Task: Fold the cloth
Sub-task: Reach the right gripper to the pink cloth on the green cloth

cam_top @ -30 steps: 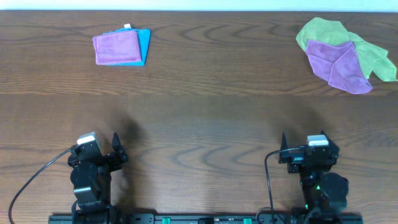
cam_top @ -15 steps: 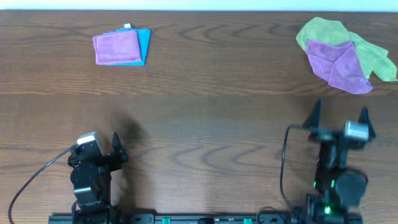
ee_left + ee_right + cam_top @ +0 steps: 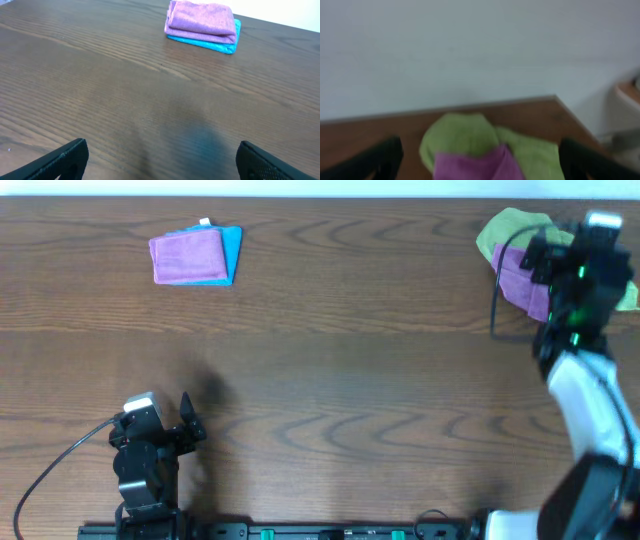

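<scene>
Cloth (image 3: 518,280) lay crumpled on green cloth (image 3: 505,225) at the table's (image 3: 330,360) far right corner; right gripper (image 3: 480,162), spread wide above, needed to pinch only a purple edge.

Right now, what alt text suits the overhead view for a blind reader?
The open right gripper reaches over the crumpled purple cloth on a green cloth at the table's far right corner. The open left gripper sits near the front edge; a folded purple cloth on a blue cloth lies far left.
</scene>
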### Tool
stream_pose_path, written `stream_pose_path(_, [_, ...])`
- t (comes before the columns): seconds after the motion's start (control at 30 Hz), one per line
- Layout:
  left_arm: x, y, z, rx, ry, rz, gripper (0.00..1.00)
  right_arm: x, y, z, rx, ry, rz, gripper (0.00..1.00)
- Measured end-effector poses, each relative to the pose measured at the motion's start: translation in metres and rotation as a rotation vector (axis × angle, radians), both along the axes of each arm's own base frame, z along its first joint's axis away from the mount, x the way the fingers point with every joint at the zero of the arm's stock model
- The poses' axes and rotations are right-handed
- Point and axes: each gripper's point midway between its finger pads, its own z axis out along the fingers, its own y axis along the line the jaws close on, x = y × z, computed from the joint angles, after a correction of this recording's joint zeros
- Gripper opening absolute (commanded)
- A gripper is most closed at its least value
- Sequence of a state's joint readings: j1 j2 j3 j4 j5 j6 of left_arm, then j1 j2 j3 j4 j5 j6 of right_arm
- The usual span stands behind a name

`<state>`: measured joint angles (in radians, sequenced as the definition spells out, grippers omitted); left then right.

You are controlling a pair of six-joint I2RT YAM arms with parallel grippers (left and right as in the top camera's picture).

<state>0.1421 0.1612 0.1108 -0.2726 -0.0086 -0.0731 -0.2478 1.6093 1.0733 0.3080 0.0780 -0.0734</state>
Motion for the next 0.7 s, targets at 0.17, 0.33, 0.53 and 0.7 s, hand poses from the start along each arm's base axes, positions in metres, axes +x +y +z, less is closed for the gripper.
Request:
stream_pose_path(0.17, [0.0,0.0,0.0,0.0,-0.001,0.0,0.95,0.039,-0.024,-0.029,0.061,0.137,-0.028,0.99])
stream_pose_path(0.33, [0.0,0.0,0.0,0.0,-0.001,0.0,0.95,0.055,-0.05,-0.057,0.174,0.278,-0.074,0.99])
stream_pose_path(0.53, [0.0,0.0,0.0,0.0,-0.001,0.0,0.95,0.047,-0.079,-0.098,0.321,0.416,-0.134,0.99])
stream_pose_path(0.7, [0.0,0.0,0.0,0.0,-0.001,0.0,0.96,0.015,-0.08,-0.145,0.44,0.584,-0.191,0.99])
